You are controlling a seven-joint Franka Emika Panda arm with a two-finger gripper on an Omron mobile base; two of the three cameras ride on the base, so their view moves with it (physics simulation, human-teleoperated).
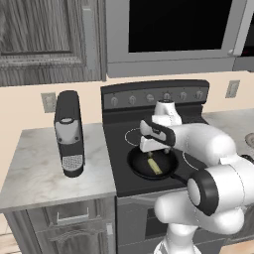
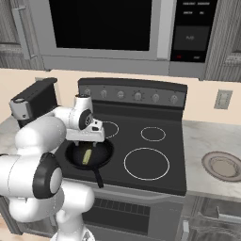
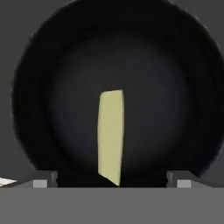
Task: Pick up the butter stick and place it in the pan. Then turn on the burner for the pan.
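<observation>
my gripper [image 3: 112, 183] hangs over pan [image 3: 183, 78], jaws wide apart, nothing between them. hand view: butter stick [image 3: 110, 135] lies flat on pan floor, fingertips [image 3: 41, 181] either side, clear of it. left base view gives me coffee machine [image 1: 69, 133] on counter [image 1: 34, 173]; right base adds plate [image 2: 223, 165] beside stove [image 2: 155, 155], knobs [image 2: 137, 96].

Beige wall [image 1: 30, 111], grey wood cabinets [image 1: 44, 34]

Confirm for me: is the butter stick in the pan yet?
In. The butter stick lies flat on the floor of the pan, inside its rim; both base views show it there too, under the open gripper.
</observation>
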